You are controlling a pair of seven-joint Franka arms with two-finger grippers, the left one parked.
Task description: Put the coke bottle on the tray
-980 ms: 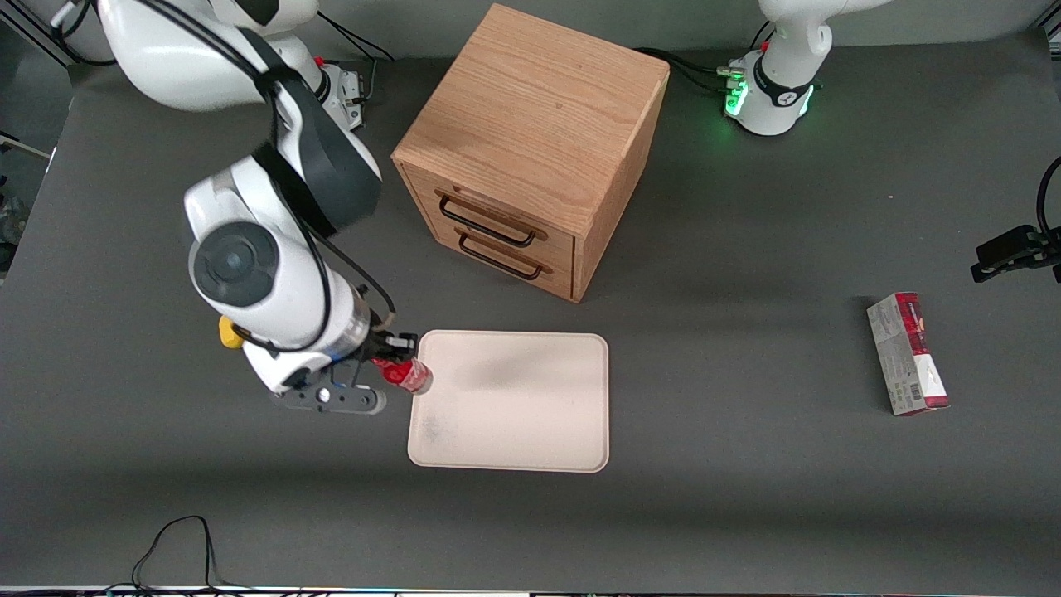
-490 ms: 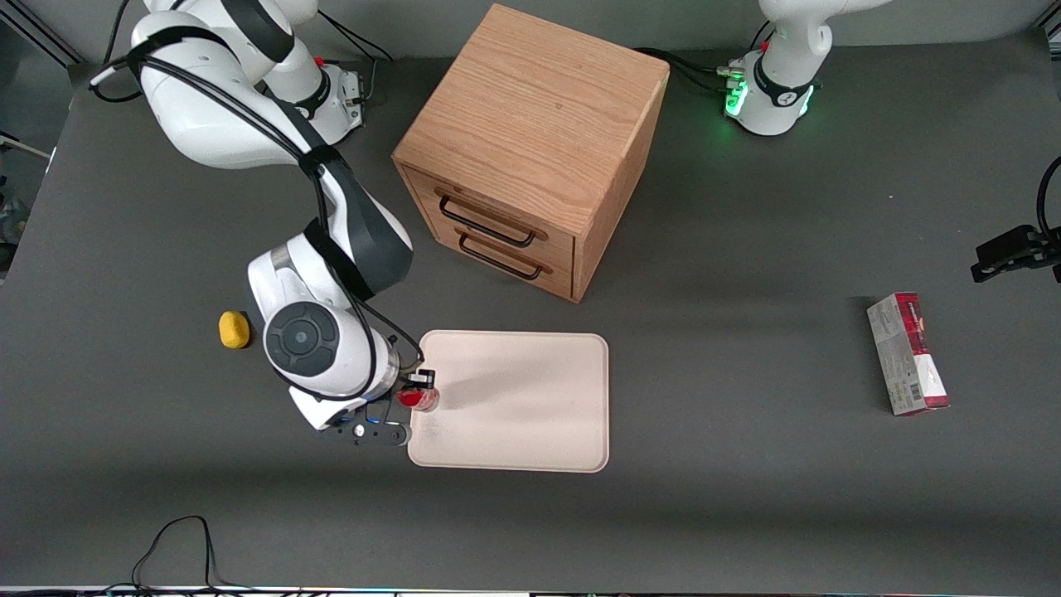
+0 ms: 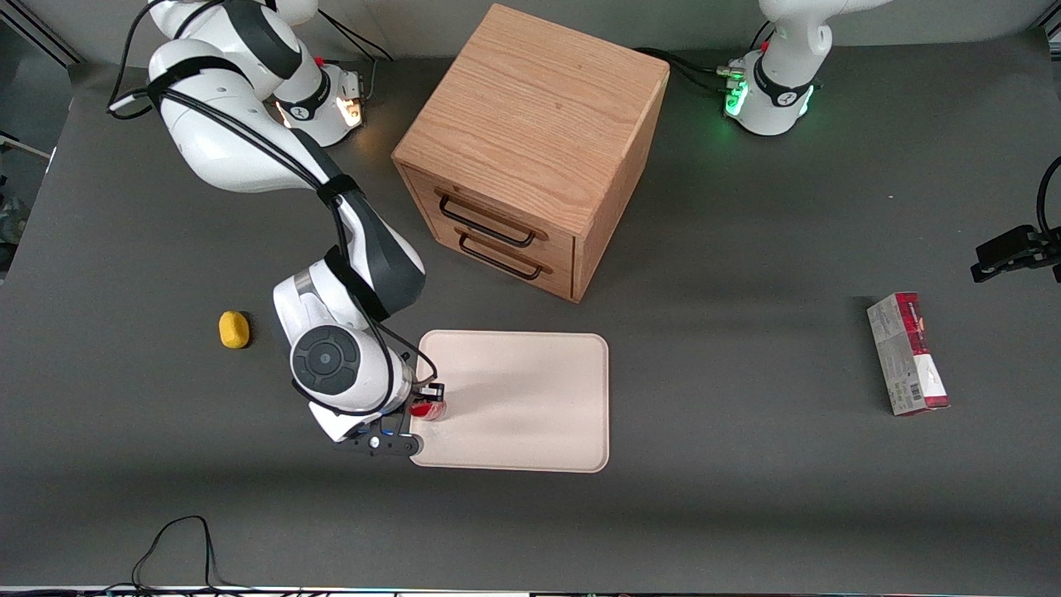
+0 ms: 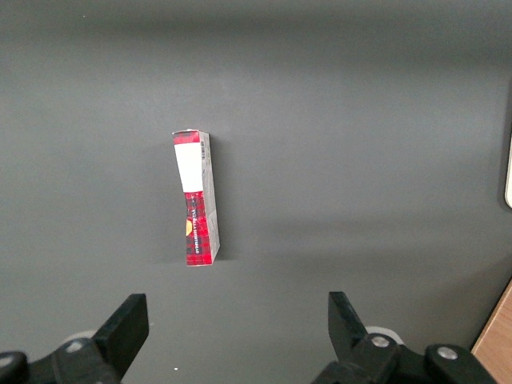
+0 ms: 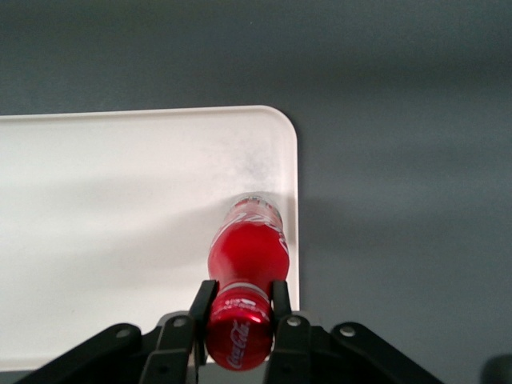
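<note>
Jaws of gripper [image 5: 240, 300] clamp coke bottle [image 5: 246, 256] upright on tray [image 5: 120, 208].

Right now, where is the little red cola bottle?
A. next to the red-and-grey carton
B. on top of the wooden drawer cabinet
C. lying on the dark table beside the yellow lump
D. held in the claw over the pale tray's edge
D: the gripper clamps the small red coke bottle by its cap, base down at the cream rectangular tray, near its rim.

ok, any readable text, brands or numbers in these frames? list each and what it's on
"Coca-Cola": white script on the cap of the coke bottle, held in the gripper over the tray.
Body script on the bottle: foreshortened, unreadable.
Carton, toward the parked arm's end: print and barcode too small to read.
Nothing else.
</note>
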